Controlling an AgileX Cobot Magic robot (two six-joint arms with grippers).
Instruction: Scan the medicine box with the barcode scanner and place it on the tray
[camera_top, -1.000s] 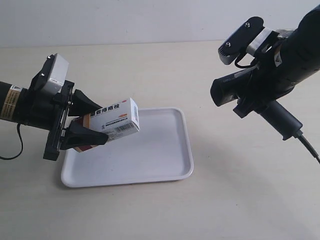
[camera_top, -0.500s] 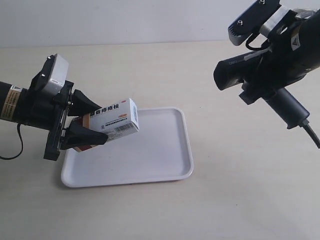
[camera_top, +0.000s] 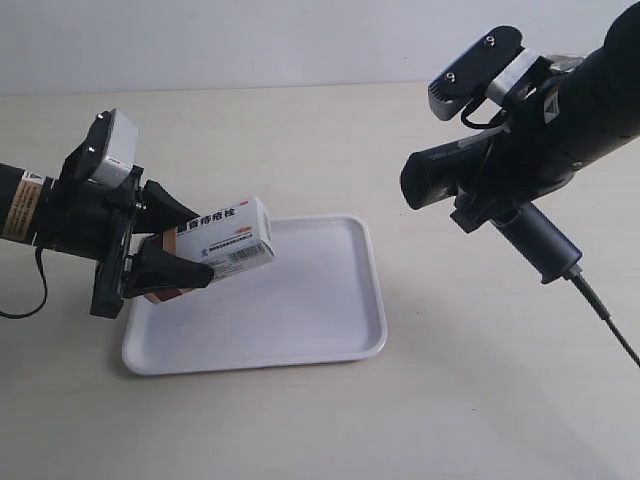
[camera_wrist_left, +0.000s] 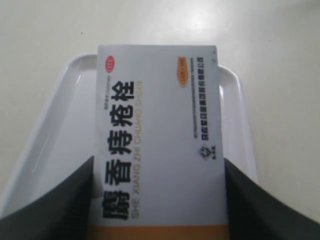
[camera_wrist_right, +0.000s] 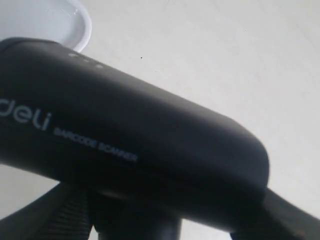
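Note:
My left gripper (camera_top: 205, 243) is shut on the medicine box (camera_top: 225, 237), a white carton held tilted in the air over the left part of the white tray (camera_top: 340, 335). The left wrist view has the box (camera_wrist_left: 157, 140) between both fingers of the left gripper (camera_wrist_left: 159, 160), its black lettering up, an orange band at the gripped end and the tray (camera_wrist_left: 75, 75) beneath. The right gripper (camera_top: 497, 200) is shut on the black barcode scanner (camera_top: 470, 165), whose head points toward the box from the exterior view's right. In the right wrist view the scanner (camera_wrist_right: 130, 130) hides most of the right gripper (camera_wrist_right: 165, 220).
The scanner's black cable (camera_top: 605, 320) trails down to the exterior view's right edge. A corner of the tray (camera_wrist_right: 75, 20) shows in the right wrist view. The tray lies flat on a pale beige tabletop (camera_top: 300, 140).
The right arm lifted the scanner up and to the right, then brought it down and left toward the box. The left gripper and the box barely shifted.

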